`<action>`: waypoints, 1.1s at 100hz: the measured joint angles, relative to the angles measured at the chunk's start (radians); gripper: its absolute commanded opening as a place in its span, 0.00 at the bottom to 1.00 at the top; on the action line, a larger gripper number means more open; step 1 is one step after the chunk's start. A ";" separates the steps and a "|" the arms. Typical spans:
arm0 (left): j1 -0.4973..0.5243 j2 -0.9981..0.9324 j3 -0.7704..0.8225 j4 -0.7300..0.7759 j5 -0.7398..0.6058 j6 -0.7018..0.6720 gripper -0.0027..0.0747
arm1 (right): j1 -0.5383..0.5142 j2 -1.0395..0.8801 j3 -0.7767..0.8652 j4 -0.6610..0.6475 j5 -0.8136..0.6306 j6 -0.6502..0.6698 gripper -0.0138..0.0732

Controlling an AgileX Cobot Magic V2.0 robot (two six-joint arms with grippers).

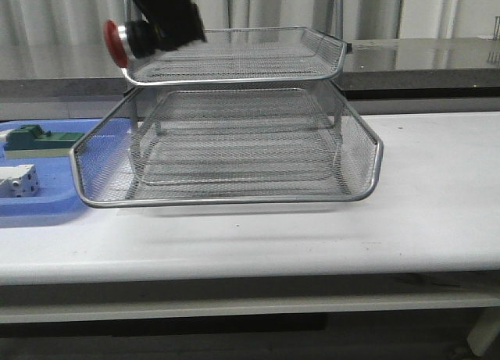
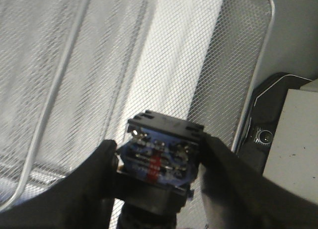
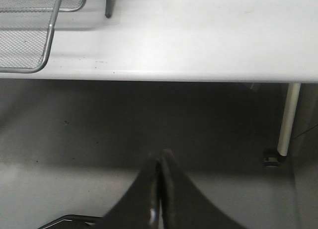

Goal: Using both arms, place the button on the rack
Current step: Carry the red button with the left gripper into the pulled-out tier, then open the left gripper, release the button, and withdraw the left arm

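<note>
The button [image 1: 125, 40] has a red cap and a black and silver collar. My left gripper [image 1: 166, 26] is shut on it and holds it at the left rim of the top tier of the silver wire mesh rack [image 1: 312, 190], red cap pointing left. In the left wrist view the button's dark blue rear block [image 2: 161, 157] sits between my two black fingers [image 2: 97, 174], above the mesh. My right gripper [image 3: 161, 162] is shut and empty, out beyond the front edge of the table [image 3: 198, 35] and above its height; it does not show in the front view.
A blue plastic tray [image 1: 47, 208] lies left of the rack with a green block [image 1: 35, 139] and a white block [image 1: 17, 180] on it. A table leg [image 3: 288, 119] shows in the right wrist view. A dark counter [image 1: 422, 59] runs behind the table.
</note>
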 measured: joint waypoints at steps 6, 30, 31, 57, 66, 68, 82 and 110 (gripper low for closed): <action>-0.023 0.026 0.000 0.000 -0.008 0.000 0.12 | 0.000 0.000 0.000 0.000 0.000 0.000 0.08; -0.070 0.128 0.000 0.002 -0.087 0.000 0.12 | 0.000 0.000 0.000 0.000 0.000 0.000 0.08; -0.070 0.134 0.000 0.002 -0.087 0.000 0.12 | 0.000 0.000 0.000 0.000 0.000 0.000 0.08; -0.072 0.203 0.000 0.019 -0.123 0.002 0.17 | 0.000 0.000 0.000 0.000 0.000 0.000 0.08; -0.072 0.211 0.000 0.022 -0.125 0.002 0.30 | 0.000 0.000 0.000 0.000 0.000 0.000 0.08; -0.072 0.211 0.000 0.024 -0.127 0.002 0.33 | 0.000 0.000 0.000 0.000 0.000 0.000 0.08; -0.072 0.212 0.000 0.024 -0.131 0.002 0.58 | 0.000 0.000 0.000 0.000 0.000 0.000 0.08; -0.072 0.212 0.000 0.024 -0.135 0.002 0.72 | 0.000 0.000 0.000 0.000 0.000 0.000 0.08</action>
